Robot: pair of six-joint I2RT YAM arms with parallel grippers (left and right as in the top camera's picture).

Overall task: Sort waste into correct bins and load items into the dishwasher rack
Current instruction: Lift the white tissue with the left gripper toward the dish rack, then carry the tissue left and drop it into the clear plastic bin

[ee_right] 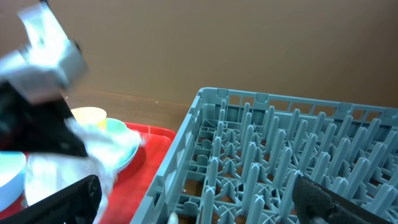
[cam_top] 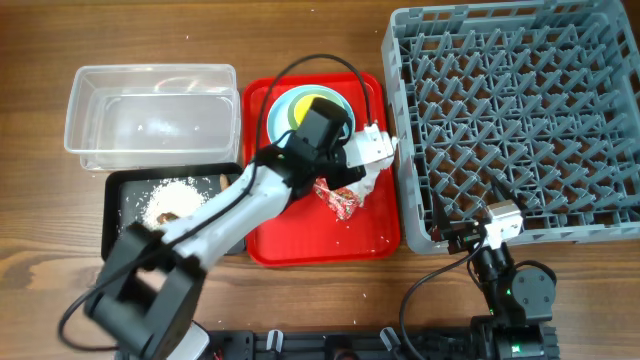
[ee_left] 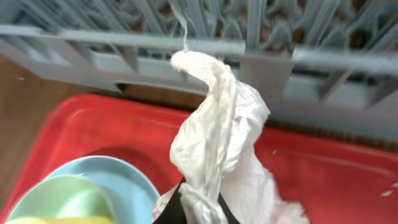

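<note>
The napkin [ee_left: 217,124] is held clamped in the left gripper [cam_top: 383,156] mid-frame, the clear tub [cam_top: 152,69] lying well to the upper left.

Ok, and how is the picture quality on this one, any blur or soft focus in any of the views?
Overhead: sharp apart from the motion-blurred left arm, and evenly lit, with only soft shadows. Left wrist: the crumpled white paper napkin is fairly crisp, while the large grey plastic dishwasher rack behind it is soft. Right wrist: the left arm is smeared by blur at the upper left, but the rack is clear.
</note>
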